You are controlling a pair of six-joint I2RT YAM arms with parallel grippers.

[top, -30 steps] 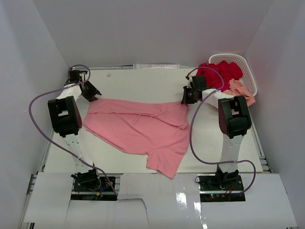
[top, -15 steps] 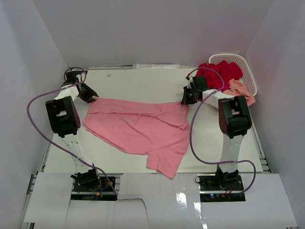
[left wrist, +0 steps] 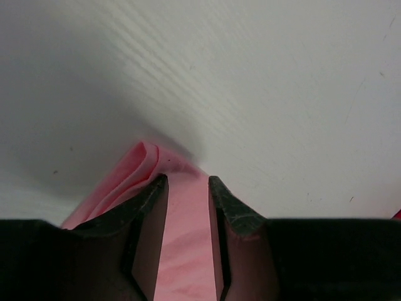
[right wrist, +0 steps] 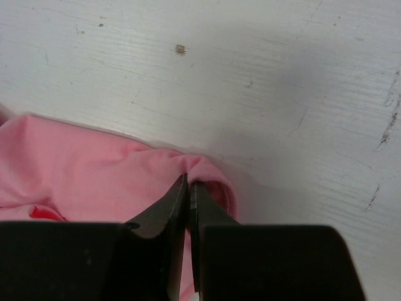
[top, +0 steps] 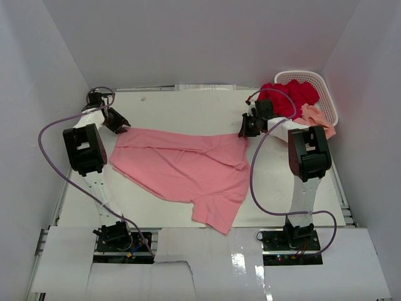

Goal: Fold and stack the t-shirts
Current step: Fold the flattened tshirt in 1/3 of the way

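Between right fingers [right wrist: 164,216], pink t-shirt [right wrist: 94,169] edge

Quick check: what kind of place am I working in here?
Probably a lab test cell, not a home: plain white walls box in the table, the left arm and right arm are bolted at its near edge, and a pink shirt lies on it.

Matt pink cloth t-shirt [top: 182,169], scuffed white table [top: 188,106]
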